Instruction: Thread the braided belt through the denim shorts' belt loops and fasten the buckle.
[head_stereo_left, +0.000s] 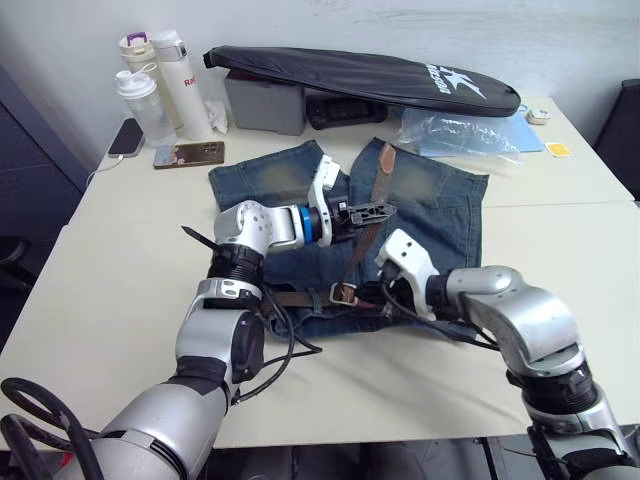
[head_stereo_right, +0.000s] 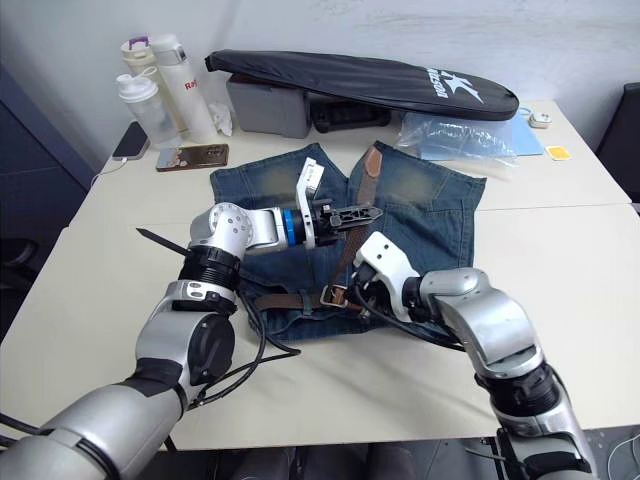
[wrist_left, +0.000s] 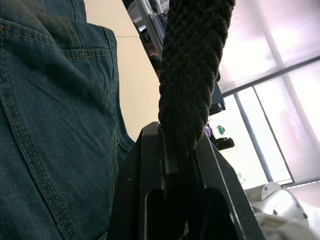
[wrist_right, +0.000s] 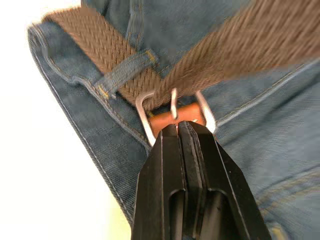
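Bottles (head_stereo_left: 165, 85) and a phone (head_stereo_left: 188, 154) stand at the desk's (head_stereo_left: 110, 300) far left corner. The shorts (head_stereo_left: 440, 205) lie flat in the middle of the desk, waistband toward the robot, legs pointing away. The belt (head_stereo_left: 372, 220) runs along the waistband under a loop (wrist_right: 127, 71), passes the buckle (wrist_right: 175, 112), then rises diagonally across the shorts toward the far leg, its tan leather tip sticking up in the air. The left tool (head_stereo_left: 372, 211) hovers over the shorts' middle, its fingers (wrist_left: 150, 180) clamped on the belt's free stretch, holding it lifted off the denim. Just right of the buckle, the right tool (head_stereo_left: 372, 292) sits low at the waistband, fingers (wrist_right: 187, 165) pressed together with their tips on the buckle's tan leather end. Behind the shorts lie a long black bag (head_stereo_left: 360, 75) and, further right, a clear plastic bag (head_stereo_left: 460, 130).
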